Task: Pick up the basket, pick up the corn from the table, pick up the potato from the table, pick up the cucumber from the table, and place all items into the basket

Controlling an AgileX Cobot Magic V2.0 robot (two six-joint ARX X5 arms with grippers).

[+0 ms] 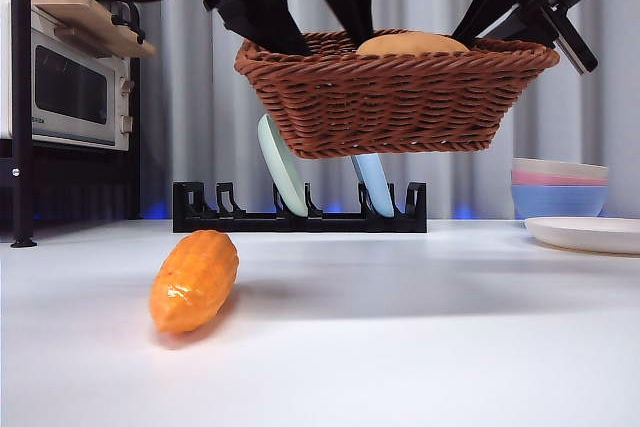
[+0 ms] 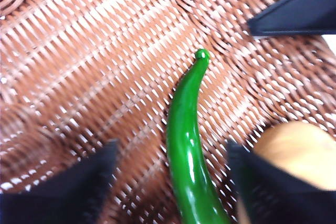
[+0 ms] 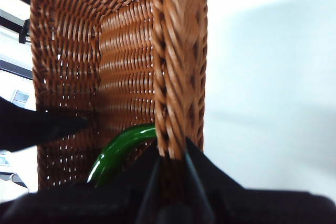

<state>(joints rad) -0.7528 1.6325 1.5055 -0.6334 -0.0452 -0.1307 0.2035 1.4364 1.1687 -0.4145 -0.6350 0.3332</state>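
A glossy, bumpy orange corn cob lay alone on the white worktop. Above it, the reddish-brown wicker basket hung in the air, its braided rim clamped between the right gripper's jaws. Inside rested a shiny green cucumber beside the smooth tan potato, the left gripper poised over them, jaws spread wide. Behind stood a black dish rack and stacked pastel bowls.

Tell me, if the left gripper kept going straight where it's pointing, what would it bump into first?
Probably the dark green glossy cucumber: it lies between the open jaws of the left gripper, on the floor of the reddish-brown woven wicker basket. How far off it is, I can't tell.
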